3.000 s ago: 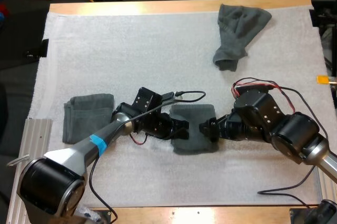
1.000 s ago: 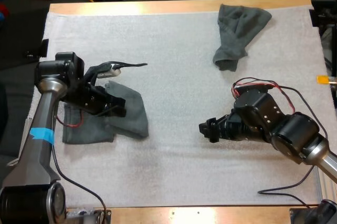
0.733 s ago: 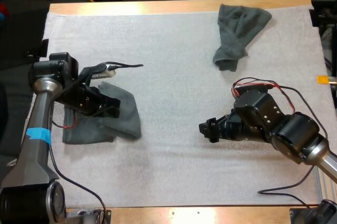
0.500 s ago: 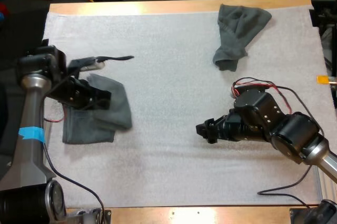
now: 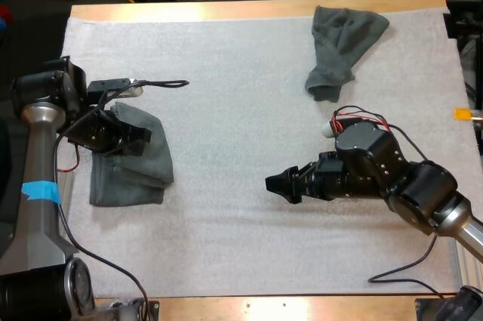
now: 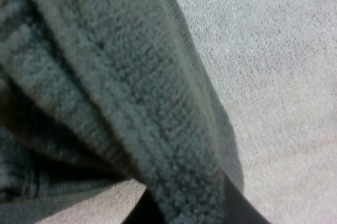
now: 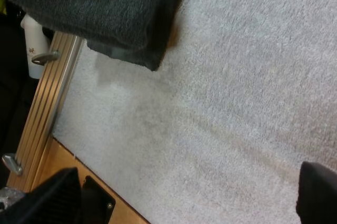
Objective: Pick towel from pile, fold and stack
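Note:
My left gripper [image 5: 138, 138] is shut on a folded grey-green towel [image 5: 155, 153], which hangs over and partly rests on another folded towel [image 5: 121, 186] at the mat's left side. Close up, the held towel [image 6: 131, 92] is pinched between my left gripper's black fingers [image 6: 141, 214]. A crumpled towel [image 5: 339, 45] lies at the far right of the mat. My right gripper [image 5: 278, 183] stands open high over the bare middle of the mat, its fingertips [image 7: 58, 192] wide apart, and it looks toward the towel stack [image 7: 105, 8].
The white mat [image 5: 241, 94] covers most of the wooden table. An aluminium rail [image 7: 50, 92] runs along the mat's left edge beside the stack. A loose black cable [image 5: 155, 83] loops just beyond my left gripper.
My left arm carried the folded towel from the mat's middle leftwards over the folded towel at the left. My right gripper let go of it and slid a little left.

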